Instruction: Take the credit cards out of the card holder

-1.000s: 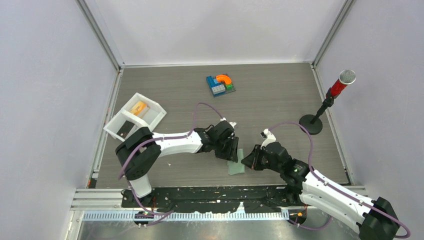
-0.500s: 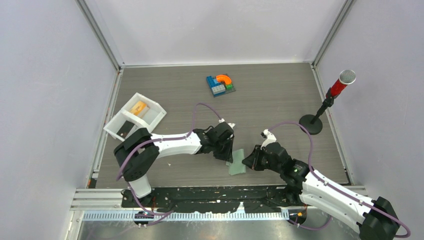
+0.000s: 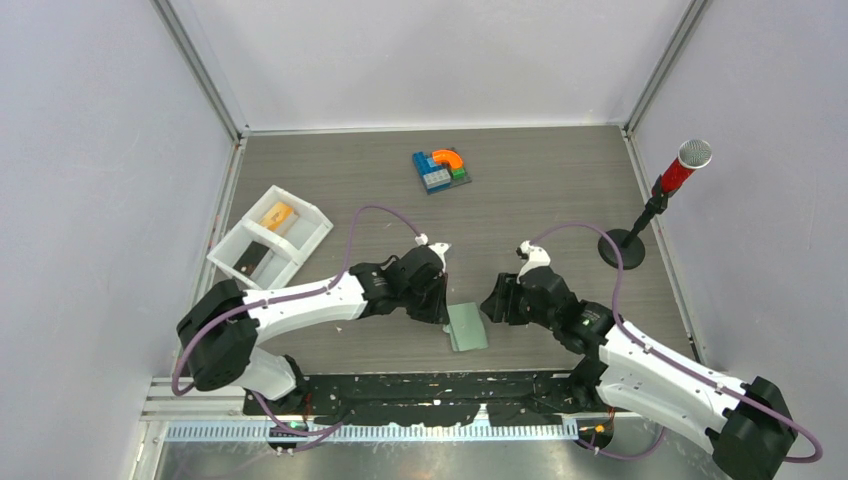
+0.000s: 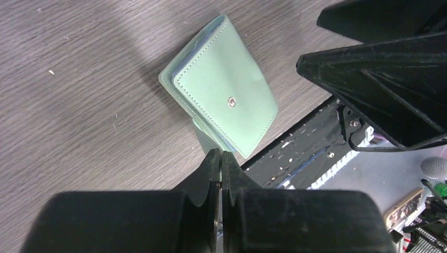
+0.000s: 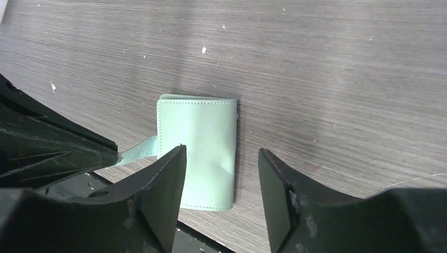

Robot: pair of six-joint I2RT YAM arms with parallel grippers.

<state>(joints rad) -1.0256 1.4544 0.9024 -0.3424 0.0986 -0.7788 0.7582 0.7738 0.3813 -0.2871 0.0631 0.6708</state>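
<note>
Card holder (image 3: pixel 466 327): lay closed at lower centre, near the tabletop's (image 3: pixel 540 200) front edge; likely light, soft, slippery.
Left gripper (image 4: pixel 220 158): jaws pinched its closure tab (image 5: pixel 138 149), probably the best hold.
Right gripper (image 5: pixel 221 153): jaws spread above it.

We see a sage-green card holder (image 4: pixel 224 103) with pale stitching and a silver snap on a dark grey wood-grain table (image 3: pixel 540 190). Left of the card holder, a white tray (image 3: pixel 305 209) carries an orange card (image 3: pixel 277 214) and a dark card (image 3: pixel 251 260); beyond it, blue, orange and green blocks (image 3: pixel 441 169).
</note>
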